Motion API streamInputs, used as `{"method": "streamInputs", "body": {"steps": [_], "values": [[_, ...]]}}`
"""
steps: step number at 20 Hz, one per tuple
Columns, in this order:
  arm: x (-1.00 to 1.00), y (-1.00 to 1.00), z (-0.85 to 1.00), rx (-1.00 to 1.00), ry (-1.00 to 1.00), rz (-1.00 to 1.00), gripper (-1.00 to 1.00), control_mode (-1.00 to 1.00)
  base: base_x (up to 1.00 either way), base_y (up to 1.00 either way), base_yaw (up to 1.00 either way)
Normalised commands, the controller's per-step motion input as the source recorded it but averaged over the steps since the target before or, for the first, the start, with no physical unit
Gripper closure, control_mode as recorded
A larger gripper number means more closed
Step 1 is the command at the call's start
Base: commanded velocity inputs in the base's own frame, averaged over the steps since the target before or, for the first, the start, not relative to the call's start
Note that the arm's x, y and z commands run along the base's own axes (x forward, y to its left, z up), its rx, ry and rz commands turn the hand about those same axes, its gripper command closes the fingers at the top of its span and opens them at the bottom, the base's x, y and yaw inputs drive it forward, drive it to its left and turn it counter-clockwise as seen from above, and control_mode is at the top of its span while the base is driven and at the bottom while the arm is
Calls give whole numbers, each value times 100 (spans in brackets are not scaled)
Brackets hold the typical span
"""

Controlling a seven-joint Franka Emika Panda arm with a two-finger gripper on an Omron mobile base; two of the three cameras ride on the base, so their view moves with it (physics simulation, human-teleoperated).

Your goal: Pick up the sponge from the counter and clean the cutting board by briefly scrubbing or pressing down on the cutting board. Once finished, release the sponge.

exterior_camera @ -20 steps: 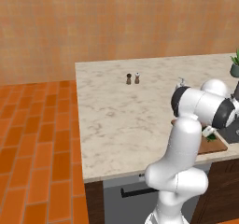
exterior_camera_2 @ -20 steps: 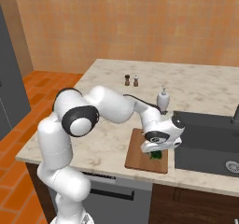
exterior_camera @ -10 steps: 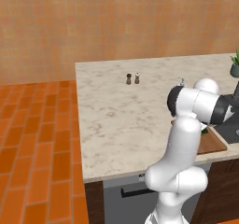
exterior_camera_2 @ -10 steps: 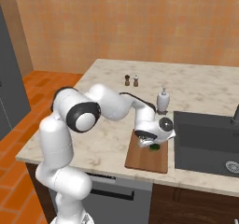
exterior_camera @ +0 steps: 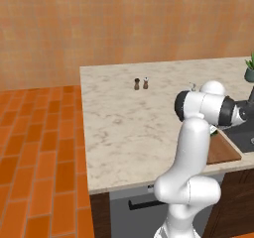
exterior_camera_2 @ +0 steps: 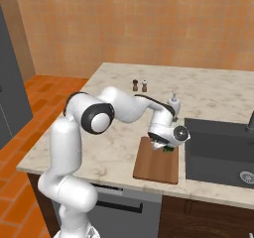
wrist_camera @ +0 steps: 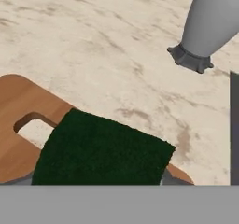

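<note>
A: What does the sponge (wrist_camera: pixel 100 150) look like?

B: A flat block with a dark green, fuzzy top. In the hand view it lies over the far end of the cutting board (exterior_camera_2: pixel 157 161), just past the board's handle slot, one corner reaching over the board's edge onto the tabletop (exterior_camera_2: pixel 119 148).

A: And the hand (exterior_camera_2: pixel 166 147)?

B: It is down at the far end of the board, closed on the sponge; a bit of green shows under it in the right base view. The fingertips themselves are hidden behind the sponge.

A: How is the board placed?

B: Reddish-brown wood, lying flat. Its right long edge runs just beside the dark sink (exterior_camera_2: pixel 221 150), its near short edge close to the tabletop's front edge.

A: Anything crowding it?

B: A grey soap dispenser (wrist_camera: pixel 210 24) stands near the board's far end, beside the sink's back corner. The two shakers (exterior_camera_2: pixel 139 86) stand well beyond the board, toward the wall.

A: Open room?

B: Left of the board the tabletop is bare marble out to its left edge.
</note>
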Motion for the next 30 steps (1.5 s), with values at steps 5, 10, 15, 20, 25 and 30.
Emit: {"method": "streamInputs", "body": {"steps": [5,10,15,20,25,30], "values": [[-11,70,69,-3,-4,0,100,-100,0,0,0],[-28,76,100,-14,0,0,100,-100,0,0,0],[-8,99,81,-20,3,0,100,-100,0,0,0],[0,100,8,-16,6,3,100,-100,0,0,0],[42,100,-59,-6,9,3,100,-100,0,0,0],[50,96,-45,-1,10,0,100,-100,0,0,0]]}}
